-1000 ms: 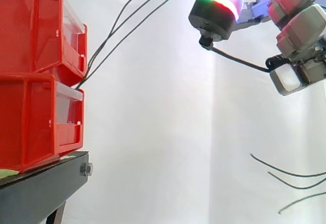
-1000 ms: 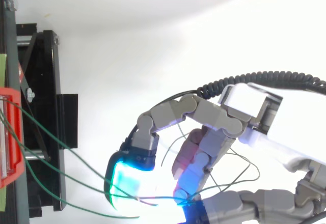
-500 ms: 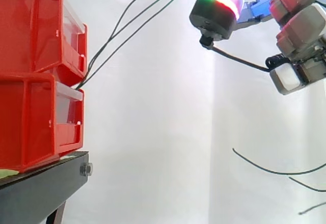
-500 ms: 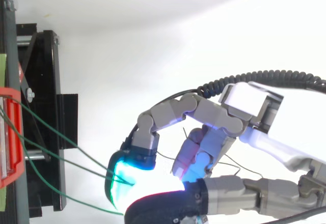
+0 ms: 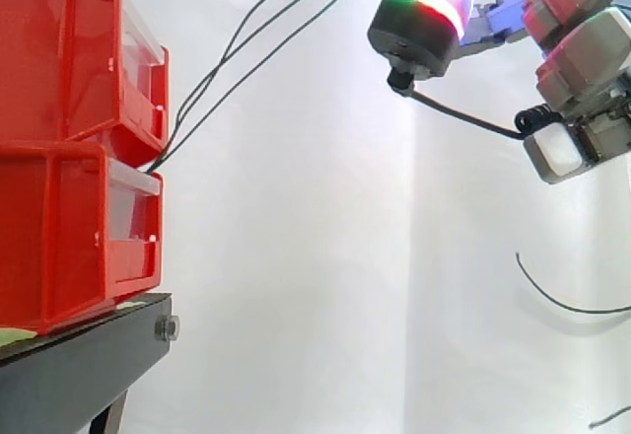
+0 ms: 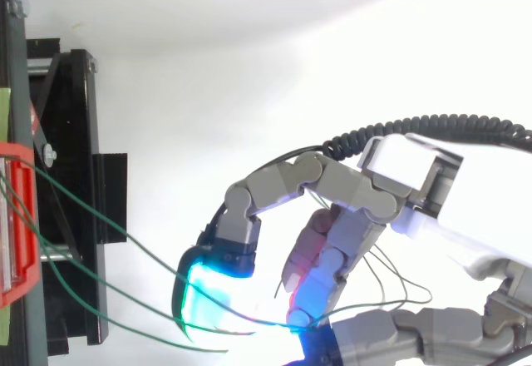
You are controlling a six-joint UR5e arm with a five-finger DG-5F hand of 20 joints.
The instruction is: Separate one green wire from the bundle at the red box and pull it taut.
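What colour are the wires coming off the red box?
Green; the wires show it best in the top view.

Two stacked red plastic bins sit at the left of the side view: the upper bin (image 5: 69,59) rests on the lower bin (image 5: 69,237), which rests on the black metal stand (image 5: 79,375). The thin green wires (image 5: 202,86) leave the bin fronts and rise rightward to my hand (image 6: 332,187), which is well apart from the bins, above and to their right. The wires pass between my thumb and fingers. Loose wire ends (image 5: 562,303) hang below my hand.
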